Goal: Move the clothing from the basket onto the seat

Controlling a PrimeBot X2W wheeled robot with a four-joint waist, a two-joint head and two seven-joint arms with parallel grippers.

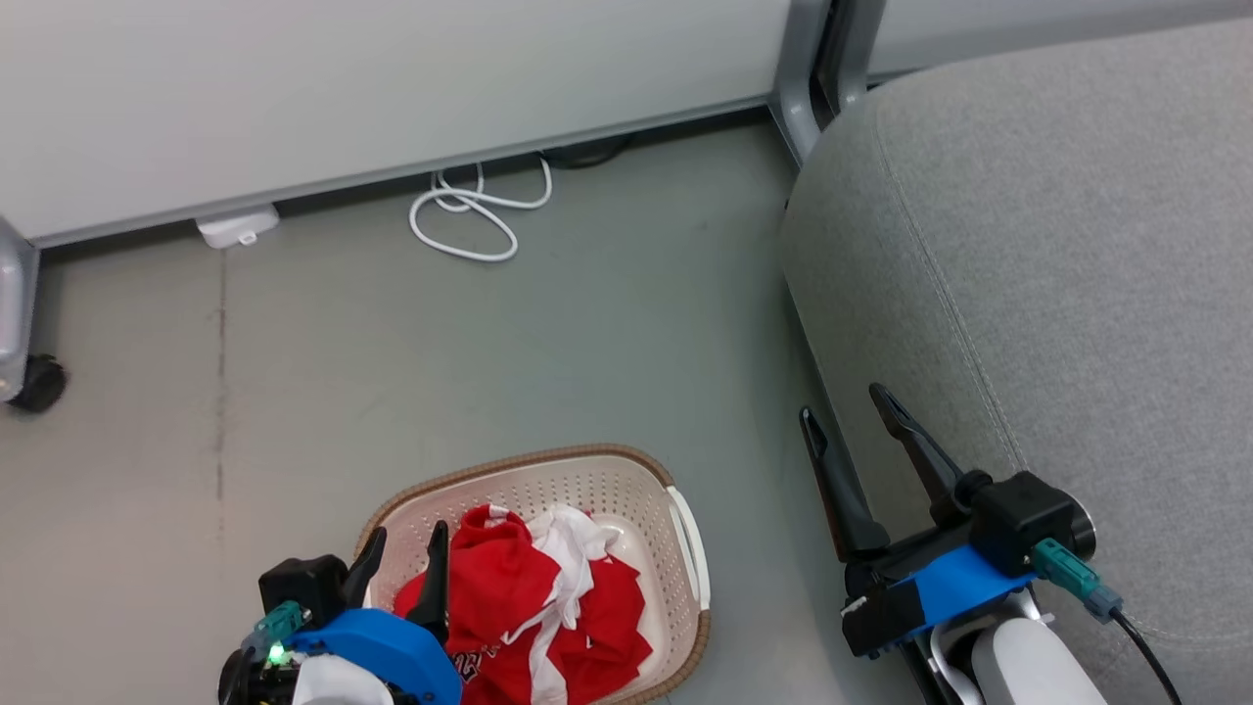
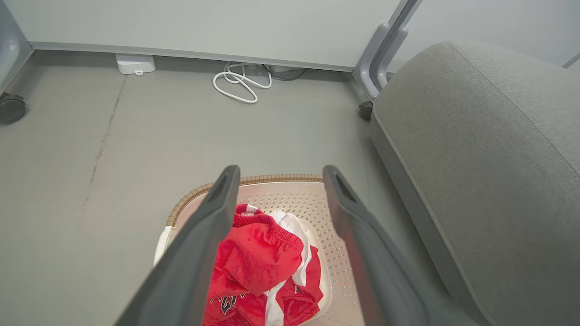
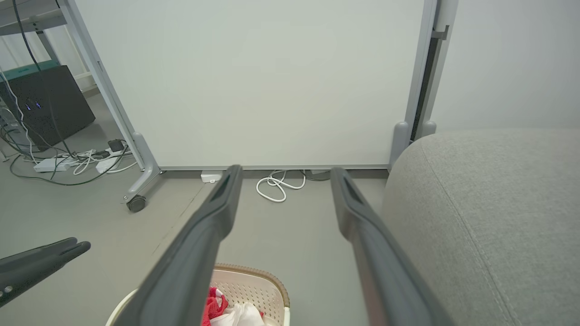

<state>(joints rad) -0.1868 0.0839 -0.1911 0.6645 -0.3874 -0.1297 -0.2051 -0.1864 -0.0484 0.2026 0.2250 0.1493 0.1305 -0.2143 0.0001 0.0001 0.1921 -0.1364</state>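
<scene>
On the floor (image 1: 489, 343) near the grey sofa (image 1: 1077, 245), your red-and-white clothing (image 1: 509, 587) lies heaped in the cream laundry basket (image 1: 587, 455), left gripper (image 1: 409, 532) over it and right gripper (image 1: 843, 401) by the sofa's edge, both with jaws wide and empty.

Head view, looking down. Lower centre, on floor (image 1: 587, 343): basket (image 1: 688, 548), w/ clothing (image 1: 509, 587) heaped inside, mostly toward its near-left. Right of basket, apart from it: seat (image 1: 1057, 255), from lower right up to top right. Behind both: wall panel (image 1: 392, 78) across top, post (image 1: 803, 88) btwn panel & seat. At panel's foot, on floor: cable loop (image 1: 470, 211); small box (image 1: 238, 227) left of it; caster (image 1: 39, 382) at far left. Over basket's near-left rim: left gripper (image 1: 409, 534). At seat's left edge, right of basket: right gripper (image 1: 843, 403).
</scene>
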